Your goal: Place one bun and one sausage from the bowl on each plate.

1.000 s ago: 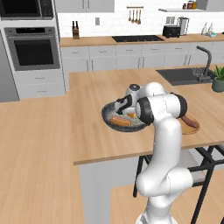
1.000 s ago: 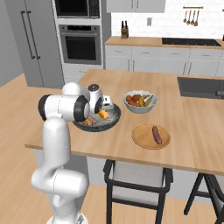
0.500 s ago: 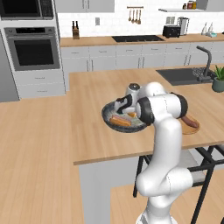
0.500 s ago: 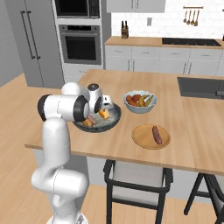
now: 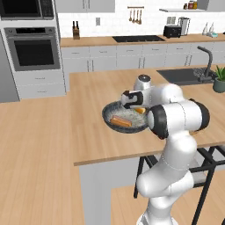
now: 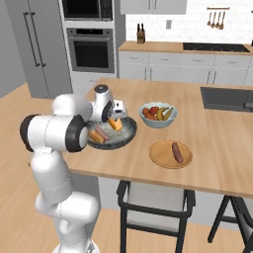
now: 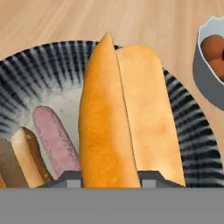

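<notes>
A glossy white jointed robot arm of rounded, tube-like segments rises at the lower right of the left base view, with dark grey rings at its joints (the widest ring circles the bulky elbow). Toward the centre sits a white hand block with a black face, topped by a round grey-capped knob.

Before me, a light wooden island counter. On it a pale fruit bowl of red and yellow fruit; my hand view catches its wall at the right edge. Set into the counter: dark sink, faucet. Potted plant beside it. Back wall: oven, cooktop, knife block, toaster, hanging utensils. Grey refrigerator. Black stool below my counter.
</notes>
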Robot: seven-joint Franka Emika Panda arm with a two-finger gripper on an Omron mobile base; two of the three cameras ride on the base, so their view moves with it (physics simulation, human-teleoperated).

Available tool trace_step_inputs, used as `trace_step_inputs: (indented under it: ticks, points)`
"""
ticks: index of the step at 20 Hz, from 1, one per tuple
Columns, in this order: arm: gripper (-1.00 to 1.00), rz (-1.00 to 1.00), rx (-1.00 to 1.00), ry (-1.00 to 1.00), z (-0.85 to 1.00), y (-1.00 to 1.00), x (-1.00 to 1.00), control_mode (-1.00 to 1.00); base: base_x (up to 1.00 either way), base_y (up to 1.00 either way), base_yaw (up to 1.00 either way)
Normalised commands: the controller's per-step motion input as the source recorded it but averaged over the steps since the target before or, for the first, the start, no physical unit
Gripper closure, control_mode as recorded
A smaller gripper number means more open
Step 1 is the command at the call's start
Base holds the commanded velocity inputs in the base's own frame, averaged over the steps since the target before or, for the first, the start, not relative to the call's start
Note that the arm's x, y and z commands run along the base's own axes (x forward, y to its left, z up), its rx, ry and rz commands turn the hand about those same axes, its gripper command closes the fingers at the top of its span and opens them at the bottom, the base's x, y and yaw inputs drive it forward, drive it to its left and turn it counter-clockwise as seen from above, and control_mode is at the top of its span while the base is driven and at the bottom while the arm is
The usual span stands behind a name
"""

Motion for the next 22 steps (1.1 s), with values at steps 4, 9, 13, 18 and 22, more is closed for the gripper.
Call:
trace_step_inputs:
  ticks: [4,9,13,18,22]
  points:
    - [1.00,-0.04,0.00,-0.02,0.51,-0.37,-1.00,-1.00,0.00,0.00,0.00]
    - [1.00,-0.04,0.00,-0.05,0.44,-0.47,-0.92,-1.00,0.00,0.00,0.00]
    - [1.00,-0.02,0.00,-0.01,0.47,-0.41,-0.58,-1.00,0.00,0.00,0.00]
    - [1.00,-0.06,0.00,0.00,0.14,-0.53,-0.17,-1.00,0.00,0.00,0.00]
    - [1.00,-0.08,0.02,0.01,-0.04,-0.80,0.00,-1.00,0.00,0.00,0.00]
